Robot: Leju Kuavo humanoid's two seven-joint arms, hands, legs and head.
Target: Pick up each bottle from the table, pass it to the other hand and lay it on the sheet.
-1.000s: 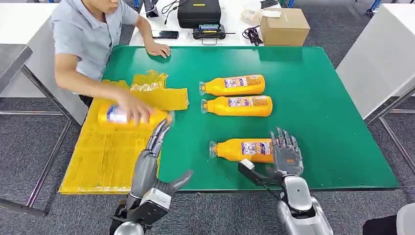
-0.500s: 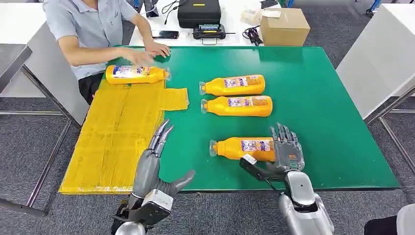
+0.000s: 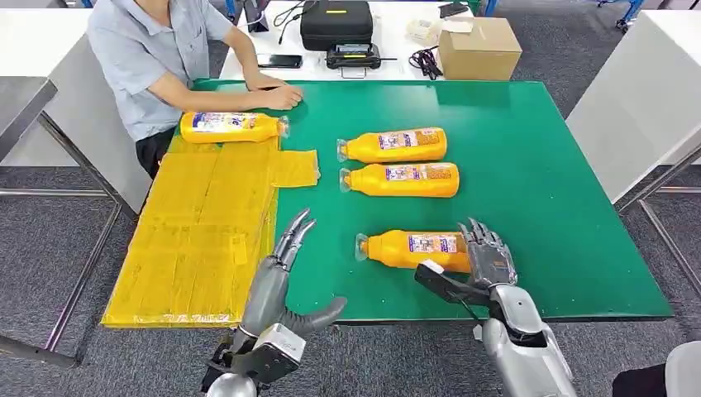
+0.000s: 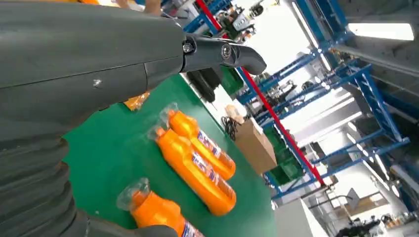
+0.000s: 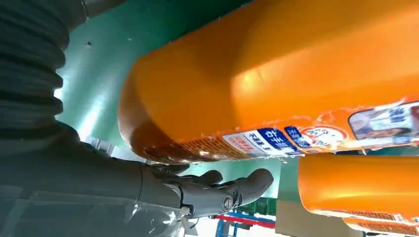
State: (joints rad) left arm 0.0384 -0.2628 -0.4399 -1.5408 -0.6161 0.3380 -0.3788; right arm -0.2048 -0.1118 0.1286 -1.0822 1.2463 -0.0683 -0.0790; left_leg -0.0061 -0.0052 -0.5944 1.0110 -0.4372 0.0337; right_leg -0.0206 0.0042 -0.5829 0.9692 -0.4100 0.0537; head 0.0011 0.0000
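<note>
Found the nearest bottle (image 3: 411, 251) lying on its side at lower centre of the head view, on the green table (image 3: 537, 165), cap toward the left of the frame. Saw the right hand (image 3: 488, 260) at its base end, fingers spread and raised against the bottom, thumb stretched out along the near side; not closed, and nothing lifted. Could not tell whether the fingers touched. Saw the left hand (image 3: 285, 265) at lower left of centre, fingers wide and empty, just beside the yellow sheet (image 3: 198, 240).

Judged the bottle full, so fairly heavy; smooth plastic, probably slippery and inclined to roll. Thought the label band in mid-body the better hold, since a grip at the very base would let the neck sag.

Noted two more bottles (image 3: 393, 145) (image 3: 401, 179) side by side at centre, and a fourth bottle (image 3: 231, 126) at the sheet's far edge, upper left, near a person's hand (image 3: 283, 97).

Gained from the right wrist view what the head view hid: the orange body (image 5: 276, 74) looming close over the thumb (image 5: 222, 190), with a gap between. Got from the left wrist view the three table bottles in a row beyond that open hand (image 4: 99, 59).
</note>
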